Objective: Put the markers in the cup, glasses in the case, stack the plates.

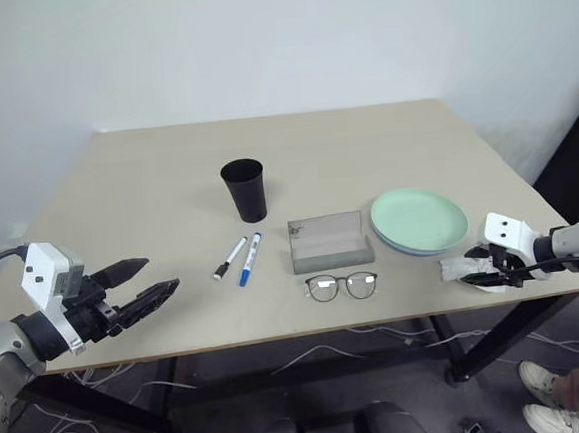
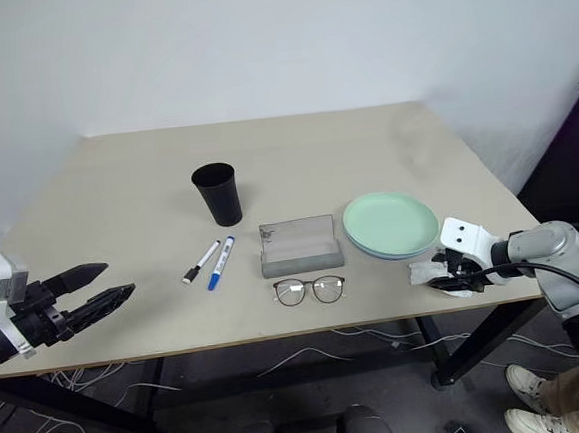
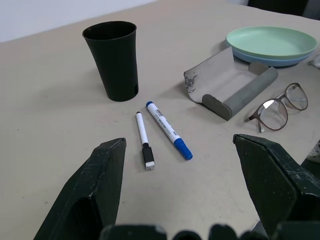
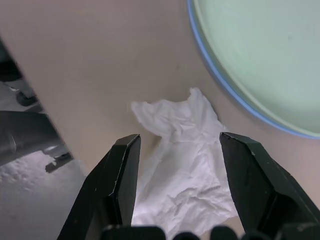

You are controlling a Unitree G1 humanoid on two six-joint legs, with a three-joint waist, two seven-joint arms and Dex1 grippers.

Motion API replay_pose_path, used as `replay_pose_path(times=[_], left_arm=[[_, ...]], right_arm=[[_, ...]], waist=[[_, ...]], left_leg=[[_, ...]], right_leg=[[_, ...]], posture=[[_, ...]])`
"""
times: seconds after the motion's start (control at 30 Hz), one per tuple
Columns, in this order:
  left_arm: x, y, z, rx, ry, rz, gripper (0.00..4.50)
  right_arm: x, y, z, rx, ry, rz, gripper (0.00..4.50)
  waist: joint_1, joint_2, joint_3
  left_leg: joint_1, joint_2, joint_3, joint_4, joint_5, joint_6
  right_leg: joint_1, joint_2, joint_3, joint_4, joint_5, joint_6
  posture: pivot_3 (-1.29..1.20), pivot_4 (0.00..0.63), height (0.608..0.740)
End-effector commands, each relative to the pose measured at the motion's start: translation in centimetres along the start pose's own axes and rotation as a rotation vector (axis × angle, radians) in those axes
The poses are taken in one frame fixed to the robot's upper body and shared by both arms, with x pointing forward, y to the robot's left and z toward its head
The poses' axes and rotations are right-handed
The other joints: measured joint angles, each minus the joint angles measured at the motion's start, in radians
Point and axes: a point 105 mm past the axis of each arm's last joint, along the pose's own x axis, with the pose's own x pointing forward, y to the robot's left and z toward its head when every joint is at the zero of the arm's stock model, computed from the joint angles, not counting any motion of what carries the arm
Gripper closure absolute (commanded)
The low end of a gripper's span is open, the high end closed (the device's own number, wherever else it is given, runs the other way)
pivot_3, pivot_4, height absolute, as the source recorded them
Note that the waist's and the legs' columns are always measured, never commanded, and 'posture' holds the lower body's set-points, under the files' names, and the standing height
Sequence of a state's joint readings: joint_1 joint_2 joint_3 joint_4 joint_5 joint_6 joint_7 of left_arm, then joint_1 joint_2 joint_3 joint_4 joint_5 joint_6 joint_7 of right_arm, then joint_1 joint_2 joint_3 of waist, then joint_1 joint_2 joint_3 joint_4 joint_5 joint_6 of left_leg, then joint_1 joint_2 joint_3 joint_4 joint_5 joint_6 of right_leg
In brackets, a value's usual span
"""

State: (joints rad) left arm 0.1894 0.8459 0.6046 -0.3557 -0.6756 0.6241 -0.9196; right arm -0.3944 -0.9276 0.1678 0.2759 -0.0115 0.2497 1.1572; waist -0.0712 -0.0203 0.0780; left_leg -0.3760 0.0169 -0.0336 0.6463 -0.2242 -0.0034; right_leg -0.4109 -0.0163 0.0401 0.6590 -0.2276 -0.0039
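The right pincer (image 4: 175, 165) hung spread over the crumpled white tissue (image 4: 182, 165) beside the stacked round plastic plates (image 1: 418, 220); the left pincer (image 1: 144, 285) was spread too.

Even, diffuse, bright light over the beige rectangular table top (image 1: 148, 203), with no glare on it. The tall black tapered plastic cup (image 1: 244, 189) casts only a faint soft shadow at its base; the stacked round mint green and light blue plates (image 1: 419, 220) leave a thin dark rim below their near edge. The crumpled white tissue (image 4: 182, 170) appears sharp in its creases, while the black right gripper fingers (image 4: 122, 185) close to the lens appear slightly soft
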Motion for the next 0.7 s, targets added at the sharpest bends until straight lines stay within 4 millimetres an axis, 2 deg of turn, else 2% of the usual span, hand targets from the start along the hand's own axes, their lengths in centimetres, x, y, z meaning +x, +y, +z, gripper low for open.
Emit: replay_pose_path(times=[0.03, 0.27, 0.37, 0.57, 0.7], left_arm=[[-0.2, 0.1, 0.8, 0.046, -0.009, 0.005, 0.86], [-0.4, 0.1, 0.7, 0.042, -0.005, 0.017, 0.86], [-0.4, 0.0, 0.7, 0.042, -0.006, 0.020, 0.86], [-0.4, 0.1, 0.7, 0.041, -0.006, 0.026, 0.86], [-0.4, 0.1, 0.6, 0.041, -0.006, 0.030, 0.86]], right_arm=[[0.0, -1.3, 0.3, -0.036, 0.004, -0.061, 1.78], [1.0, -2.1, -0.2, -0.025, 0.028, -0.086, 1.78], [1.3, -2.1, -0.2, -0.027, 0.031, -0.075, 2.35], [1.8, -1.5, -0.2, -0.031, 0.034, -0.032, 4.41], [1.5, -0.9, 0.0, -0.051, 0.029, 0.010, 4.49]], waist=[[0.000, 0.000, 0.000], [0.000, 0.000, 0.000], [0.000, 0.000, 0.000], [0.000, 0.000, 0.000], [0.000, 0.000, 0.000]], left_leg=[[0.000, 0.000, 0.000, 0.000, 0.000, 0.000], [0.000, 0.000, 0.000, 0.000, 0.000, 0.000], [0.000, 0.000, 0.000, 0.000, 0.000, 0.000], [0.001, 0.000, 0.000, 0.001, 0.000, 0.000], [0.001, 0.000, 0.000, 0.001, 0.000, 0.000]], right_leg=[[0.000, 0.000, 0.000, 0.000, 0.000, 0.000], [0.000, 0.000, 0.000, 0.000, 0.000, 0.000], [0.001, 0.000, 0.000, 0.000, 0.000, 0.000], [0.001, 0.000, 0.000, 0.000, 0.000, 0.000], [0.001, 0.000, 0.000, 0.000, 0.000, 0.000]], posture=[[0.00, 0.000, 0.740], [0.00, 0.000, 0.740], [0.00, 0.000, 0.740], [0.00, 0.000, 0.740], [0.00, 0.000, 0.740]])
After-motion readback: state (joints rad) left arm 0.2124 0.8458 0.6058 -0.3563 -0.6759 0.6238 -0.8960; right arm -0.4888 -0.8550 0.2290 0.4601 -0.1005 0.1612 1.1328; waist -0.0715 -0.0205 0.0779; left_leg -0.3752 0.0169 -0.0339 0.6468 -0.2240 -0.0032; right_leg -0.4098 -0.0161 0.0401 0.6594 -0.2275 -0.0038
